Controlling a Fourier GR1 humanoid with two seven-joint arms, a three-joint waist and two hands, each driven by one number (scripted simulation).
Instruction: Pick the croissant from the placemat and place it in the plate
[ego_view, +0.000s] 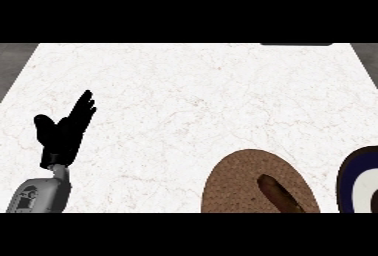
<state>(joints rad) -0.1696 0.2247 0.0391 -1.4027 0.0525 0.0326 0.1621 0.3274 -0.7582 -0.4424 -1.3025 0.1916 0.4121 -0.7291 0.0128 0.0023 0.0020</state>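
Croissant (279, 194): laid on the round brown placemat (232, 185), lower centre-right of the frame, well apart from the left robot hand (63, 132), held open with fingers up at centre left. Dark-rimmed plate (348, 172) seen at lower right on the white table (199, 90).

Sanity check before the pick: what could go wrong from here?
1. The croissant and placemat run to the view's lower edge, so part of the grasp may go unseen.
2. The plate is cut by the right edge; placement could be hard to verify.
3. Only the left hand shows, open, far left; reaching across seems awkward.
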